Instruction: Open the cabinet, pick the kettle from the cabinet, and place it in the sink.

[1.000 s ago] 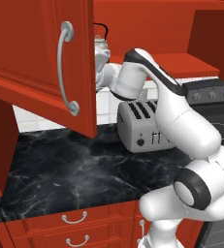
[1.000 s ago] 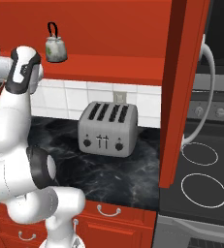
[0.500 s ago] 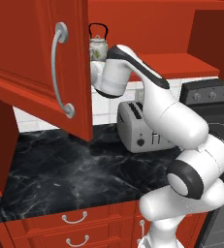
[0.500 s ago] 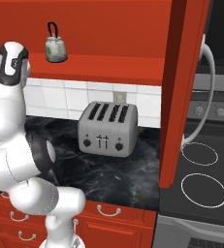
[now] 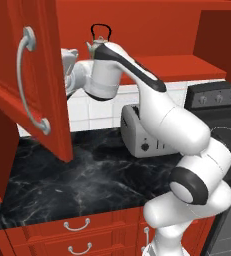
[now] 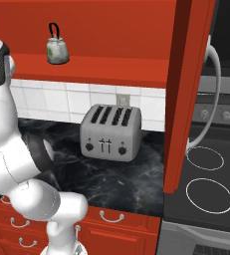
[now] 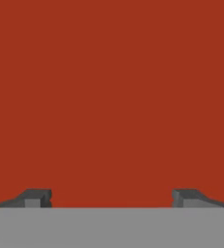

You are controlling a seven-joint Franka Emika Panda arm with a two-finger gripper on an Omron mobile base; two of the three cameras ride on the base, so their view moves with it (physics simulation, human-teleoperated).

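Cabinet (image 5: 32, 85) doors both swung open, so step one looks done. Kettle (image 6: 57, 47) sits untouched on the cabinet shelf, above the toaster (image 6: 110, 132) on the worktop (image 5: 87, 180). Pincer (image 7: 111, 197) tips wide apart, empty, facing red wood. Grab and sink drop remain.

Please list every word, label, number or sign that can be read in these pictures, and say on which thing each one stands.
Readable words or numbers: none.
kettle: a green mark, too small to read.
toaster: small dark knobs and levers, no lettering visible.
stove: white burner rings and grey knobs, no text.
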